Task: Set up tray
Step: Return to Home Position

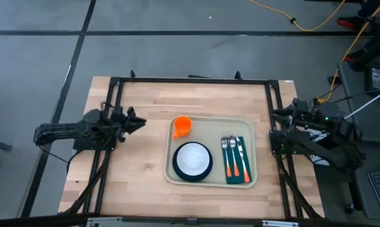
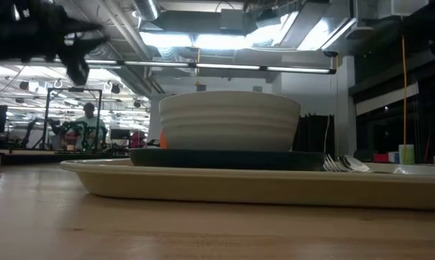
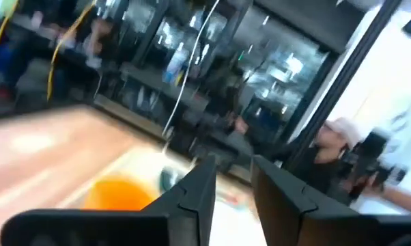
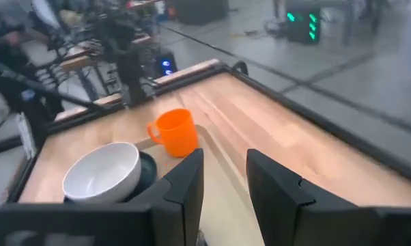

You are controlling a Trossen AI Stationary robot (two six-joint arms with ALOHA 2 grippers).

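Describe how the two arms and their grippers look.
Both arms are dark, nearly black, and built from jointed segments: the left arm and the right arm. The left gripper and right gripper each end in two flat, angular black fingers with squared tips. No markings or labels can be made out on them.

Beyond the fingers (image 3: 199,195) of the left gripper (image 3: 233,174) stands a row of dark-framed glass fronts (image 3: 192,61) with bright reflections, a person (image 3: 338,147) just beside them. Past the fingers (image 4: 185,184) of the right gripper (image 4: 222,171) and the edge of the wooden table (image 4: 274,116) lies a grey floor (image 4: 369,75), with a dark unit (image 4: 301,20) showing green lights on it. Above the fingers runs an open ceiling (image 2: 225,18) of pipes and strip lights (image 2: 225,67).
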